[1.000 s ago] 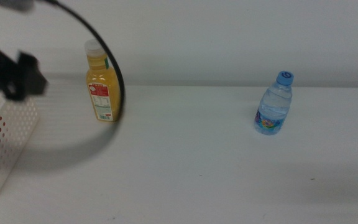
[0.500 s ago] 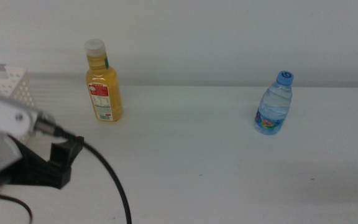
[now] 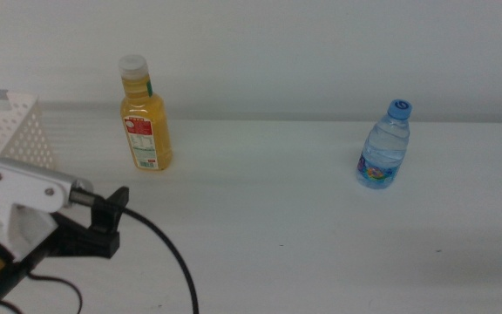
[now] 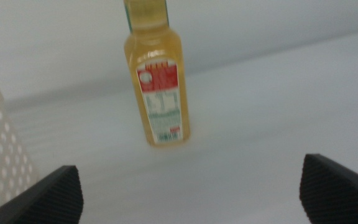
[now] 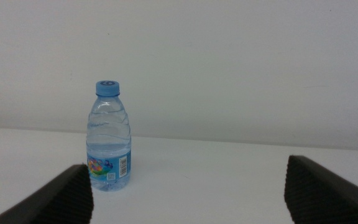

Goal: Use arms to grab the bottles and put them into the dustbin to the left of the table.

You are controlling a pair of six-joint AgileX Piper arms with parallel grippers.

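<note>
Yellow juice bottle stands upright on the far left part of the white table, just to the right of the perforated white dustbin and apart from it. The left arm is at the near left corner, and in its wrist view the left gripper faces this bottle with both jaws spread wide and nothing between them, the bottle being a little to one side of the middle of the gap. So the step in hand seems to be the approach to the juice bottle. The next move calls for bringing the open jaws forward around the bottle body, centred on it, then closing. The wrist picture is blurred, so how near the jaws are I cannot say well. The small clear water bottle stands upright on the far right. The right gripper waits facing it, outside the middle view, its jaws also wide apart and empty.
</note>
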